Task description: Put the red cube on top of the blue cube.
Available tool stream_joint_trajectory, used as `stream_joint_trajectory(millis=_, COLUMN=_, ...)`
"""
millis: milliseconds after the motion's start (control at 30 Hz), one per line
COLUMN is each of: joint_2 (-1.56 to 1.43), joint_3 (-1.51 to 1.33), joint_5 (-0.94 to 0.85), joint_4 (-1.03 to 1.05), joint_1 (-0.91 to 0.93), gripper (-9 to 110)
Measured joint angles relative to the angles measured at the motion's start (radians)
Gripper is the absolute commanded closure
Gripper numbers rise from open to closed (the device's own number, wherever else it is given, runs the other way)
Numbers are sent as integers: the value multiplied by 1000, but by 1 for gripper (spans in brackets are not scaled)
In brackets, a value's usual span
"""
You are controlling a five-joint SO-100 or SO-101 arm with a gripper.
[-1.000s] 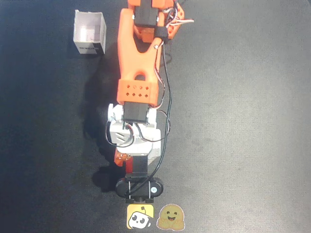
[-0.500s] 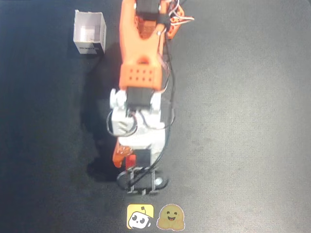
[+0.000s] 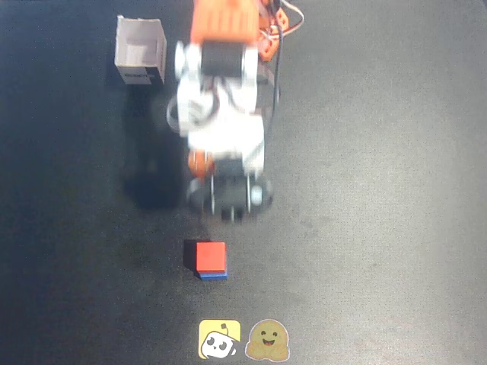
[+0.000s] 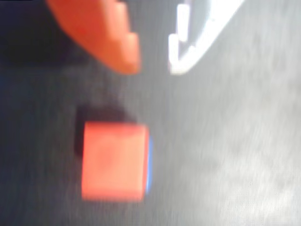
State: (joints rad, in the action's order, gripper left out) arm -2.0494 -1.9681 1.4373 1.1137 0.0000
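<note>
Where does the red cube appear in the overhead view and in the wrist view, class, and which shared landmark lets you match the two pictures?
Overhead view: the red cube sits low, just left of centre, below the arm and above the two stickers.
Wrist view: the red cube fills the lower left, below the hand, whose fingers stand apart and empty.
Shared landmark: the blue cube under it, a thin blue strip at its lower edge overhead and along its right edge in the wrist view.

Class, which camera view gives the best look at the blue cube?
Neither shows much; the overhead view is sharper. There the blue cube shows as a crisp strip under the red cube. The wrist view is blurred, showing only a thin blue sliver beside the red cube.
</note>
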Motion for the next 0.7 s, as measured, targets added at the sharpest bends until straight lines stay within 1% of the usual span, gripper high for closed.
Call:
stream_joint_trajectory(millis=167, joint_2=-278, joint_3=-236, joint_5=-3, joint_4=0, joint_1=-15, gripper=101)
stream_joint_trajectory(millis=367, joint_2=-569, joint_3=-454, joint_5=-23, joint_4=0, joint_1=-8, gripper=101)
stream_joint_trajectory(millis=567, joint_2=-948, joint_3=-713, joint_5=-25, joint_4=26, joint_1=-21, gripper=101)
stream_joint_trajectory(millis=700, joint_2=-1020, joint_3=-778, joint_5=-34, joint_4=28, joint_1=-20, gripper=101)
